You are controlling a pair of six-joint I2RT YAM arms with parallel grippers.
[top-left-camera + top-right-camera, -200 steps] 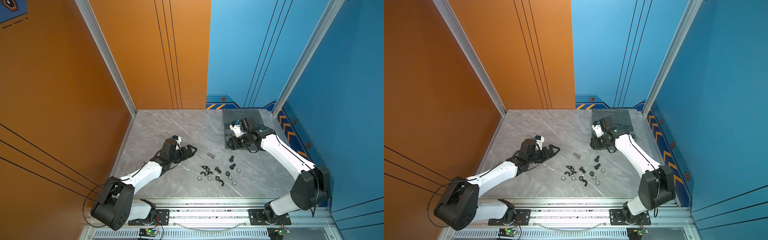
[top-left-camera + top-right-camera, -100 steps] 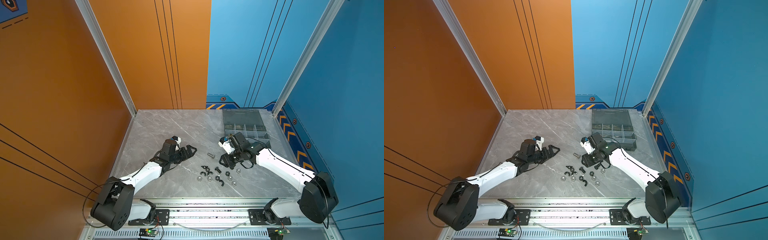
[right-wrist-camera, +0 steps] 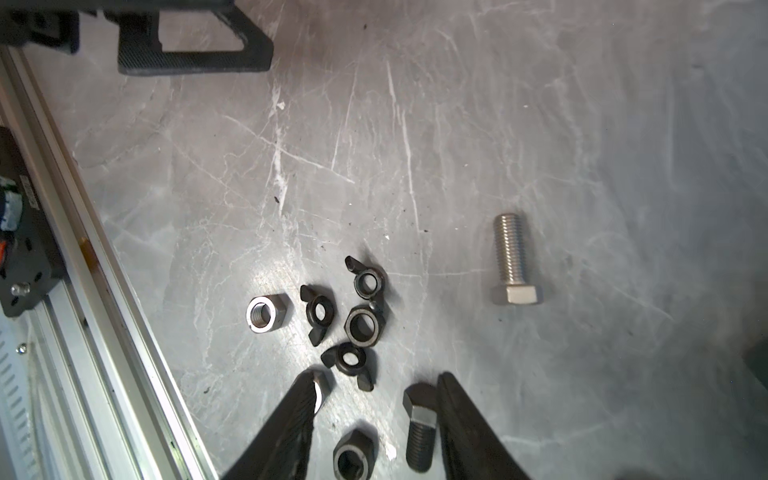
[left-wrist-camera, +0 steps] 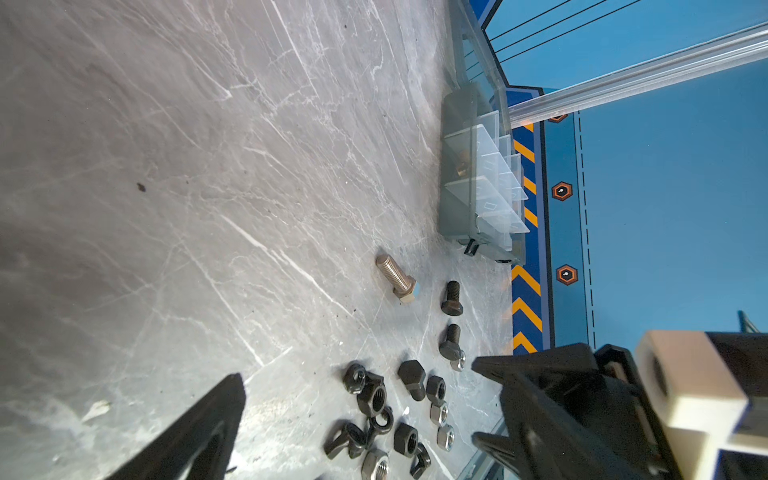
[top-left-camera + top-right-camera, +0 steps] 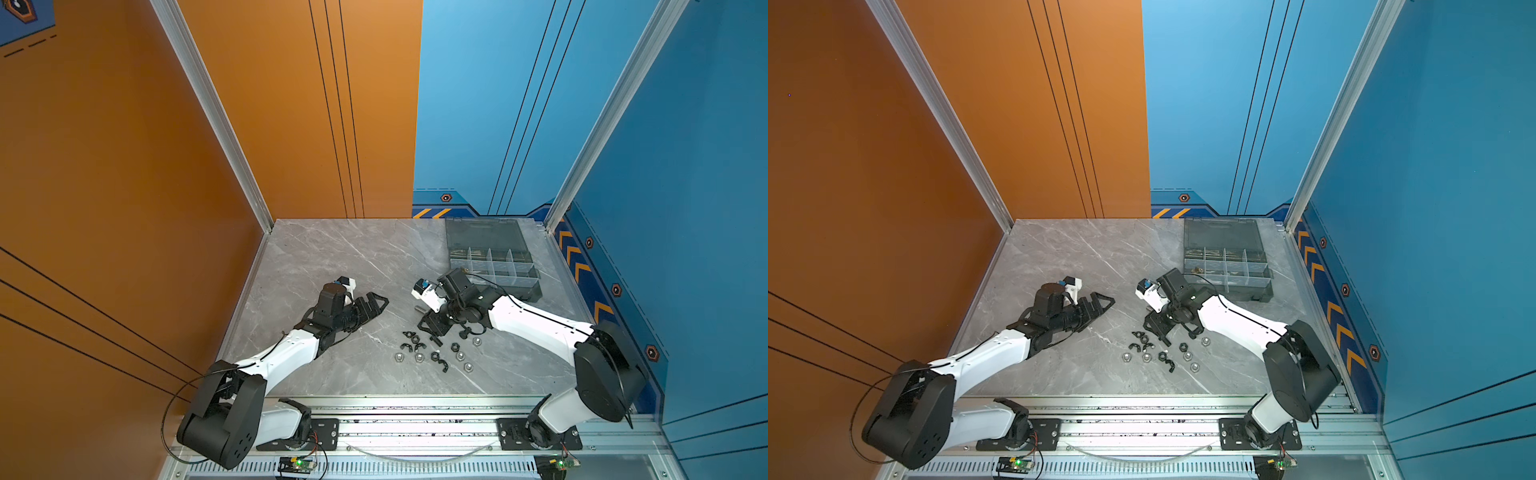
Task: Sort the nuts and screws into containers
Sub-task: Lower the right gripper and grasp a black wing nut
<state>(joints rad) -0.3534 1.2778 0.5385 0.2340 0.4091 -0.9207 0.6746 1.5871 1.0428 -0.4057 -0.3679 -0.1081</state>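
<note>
On the grey marble tabletop [image 5: 332,257] I see my right gripper [image 3: 378,376] released, jaws astride a black screw [image 3: 419,432] and black nut [image 3: 353,457], near the organiser box [image 5: 528,289], my left gripper [image 4: 355,371] spread wide nearby.

I see silver screw [image 3: 515,259] lying flat, apart from nuts [image 3: 361,324] clustered w/ black screws [image 4: 452,297]; containers [image 5: 494,279] far-right, lid open.

Right gripper [image 3: 380,380] swung from organiser box [image 5: 482,235] to loose nuts [image 3: 361,324]; box compartments now uncovered
</note>
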